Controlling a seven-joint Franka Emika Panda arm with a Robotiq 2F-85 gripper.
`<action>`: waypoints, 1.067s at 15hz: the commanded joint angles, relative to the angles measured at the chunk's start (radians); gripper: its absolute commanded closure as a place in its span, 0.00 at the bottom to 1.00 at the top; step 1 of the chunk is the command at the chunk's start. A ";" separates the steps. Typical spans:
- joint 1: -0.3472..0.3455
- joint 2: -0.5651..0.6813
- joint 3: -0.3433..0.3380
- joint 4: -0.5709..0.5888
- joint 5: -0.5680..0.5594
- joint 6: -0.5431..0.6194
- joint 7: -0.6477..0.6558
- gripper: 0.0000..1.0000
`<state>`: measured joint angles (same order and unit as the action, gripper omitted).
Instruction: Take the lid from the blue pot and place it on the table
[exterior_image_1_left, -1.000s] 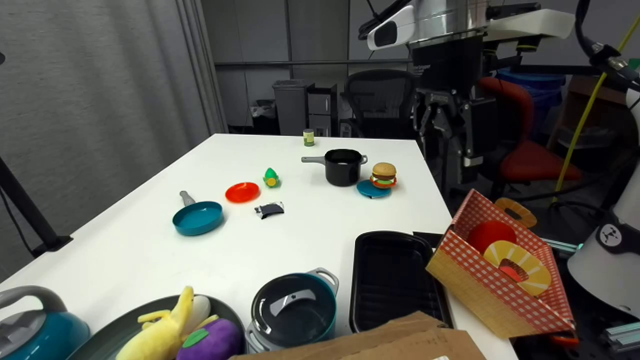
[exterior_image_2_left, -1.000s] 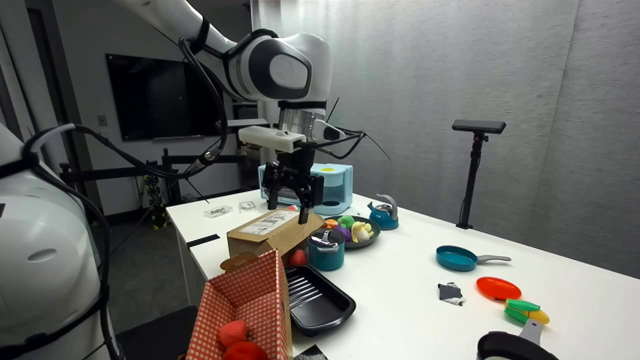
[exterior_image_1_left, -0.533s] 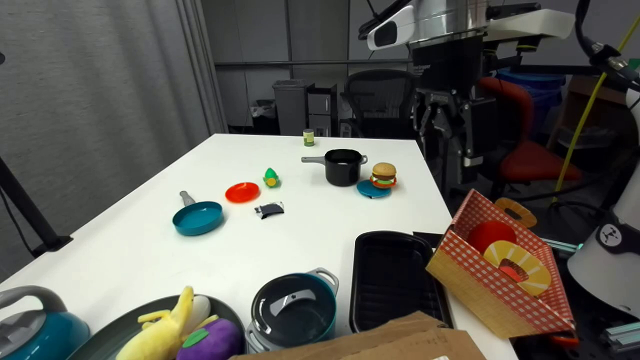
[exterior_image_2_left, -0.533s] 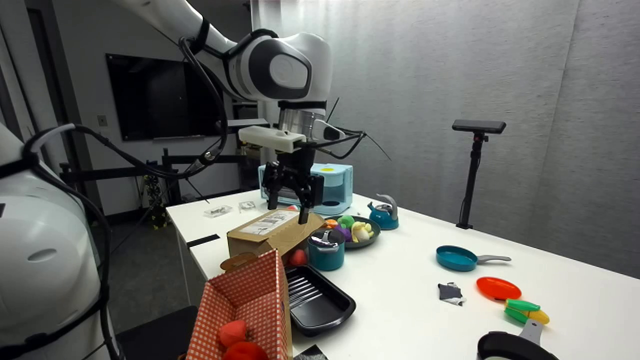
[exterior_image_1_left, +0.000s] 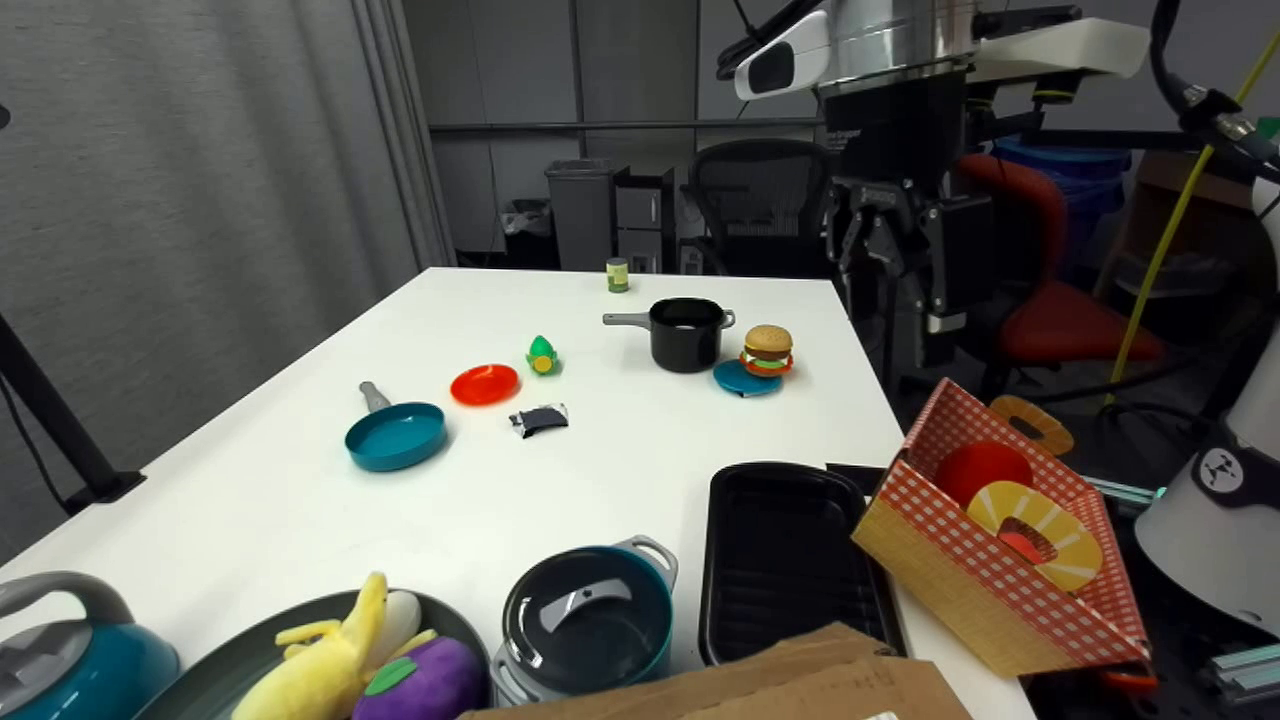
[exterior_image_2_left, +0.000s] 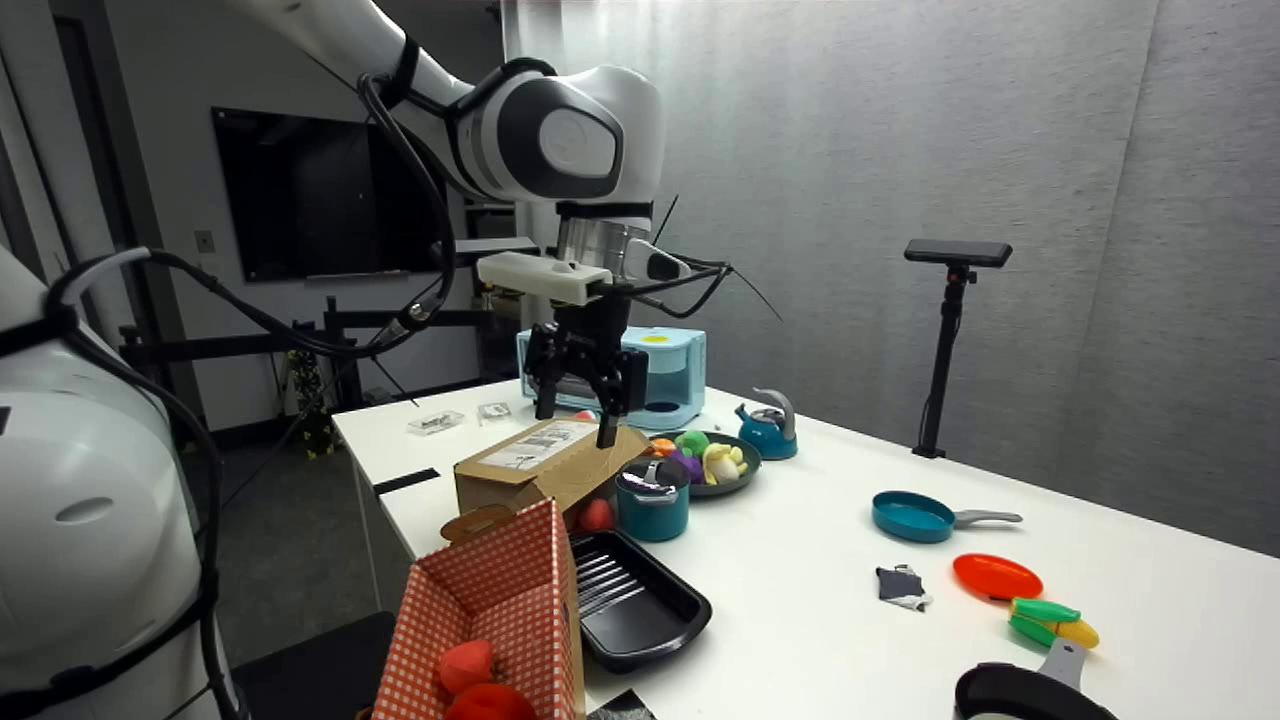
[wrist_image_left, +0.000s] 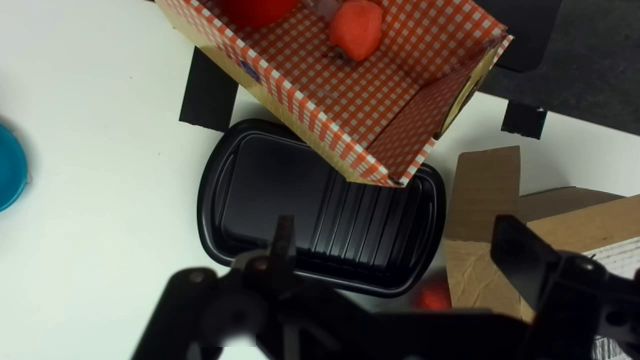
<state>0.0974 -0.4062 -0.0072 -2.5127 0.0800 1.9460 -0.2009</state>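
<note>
The blue pot (exterior_image_1_left: 658, 640) stands upright near the front of the white table (exterior_image_1_left: 590, 490). The lid (exterior_image_1_left: 585, 645), dark with a grey handle, sits on top of it. In an exterior view the pot (exterior_image_2_left: 655, 518) and lid (exterior_image_2_left: 640, 472) are beside the cardboard box, on the table (exterior_image_2_left: 790, 600). My gripper (exterior_image_2_left: 576, 425) is open and empty, raised above the box area and apart from the pot; it also shows in an exterior view (exterior_image_1_left: 893, 325). In the wrist view the fingers (wrist_image_left: 395, 222) are wide apart, and the pot and lid are out of view.
A black baking tray (wrist_image_left: 280, 190) lies below the gripper, partly under a checkered basket (wrist_image_left: 320, 107). A cardboard box (exterior_image_2_left: 540, 450) adjoins the pot. A dark pan of toy food (exterior_image_2_left: 735, 485), a kettle (exterior_image_2_left: 768, 437) and a teal pan (exterior_image_1_left: 397, 437) are also there.
</note>
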 joint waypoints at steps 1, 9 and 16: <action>-0.005 0.000 0.005 0.001 0.002 -0.002 -0.001 0.00; -0.005 0.000 0.005 0.001 0.002 -0.002 -0.001 0.00; -0.008 0.014 0.004 0.010 -0.008 -0.003 -0.007 0.00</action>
<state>0.0973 -0.4032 -0.0066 -2.5130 0.0800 1.9460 -0.2009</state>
